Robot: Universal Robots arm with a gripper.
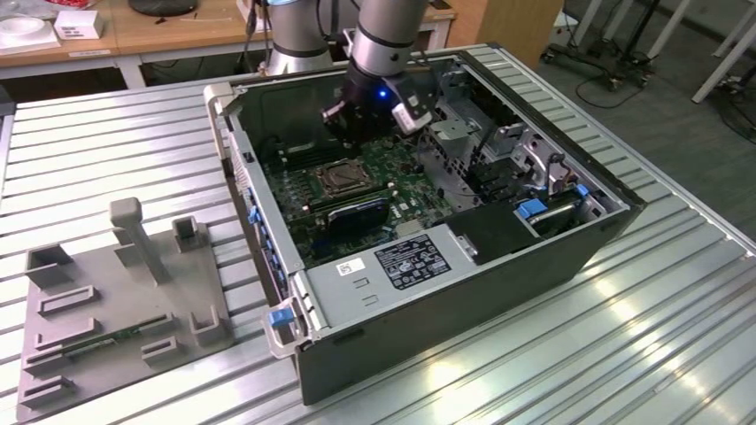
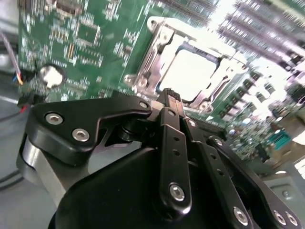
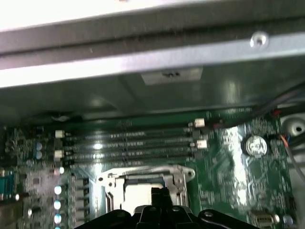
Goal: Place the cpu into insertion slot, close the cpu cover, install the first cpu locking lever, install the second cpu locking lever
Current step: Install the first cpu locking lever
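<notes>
Gripper [image 2: 170,98] closed with fingers pressed together, holding nothing, poised just above the slot [image 2: 190,71] on the green board [image 2: 95,47], cpu [image 2: 190,74] seated in slot, cover [image 2: 155,52] down around it

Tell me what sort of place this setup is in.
Probably a robotics lab or test workshop. An open computer case lies on a ribbed metal table, a grey fixture plate sits beside it, and wooden desks and wheeled stands stand behind.

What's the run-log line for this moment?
gripper: shut, empty, over socket | cpu: seated in insertion slot | cpu cover: down around chip | levers: cannot tell
</notes>
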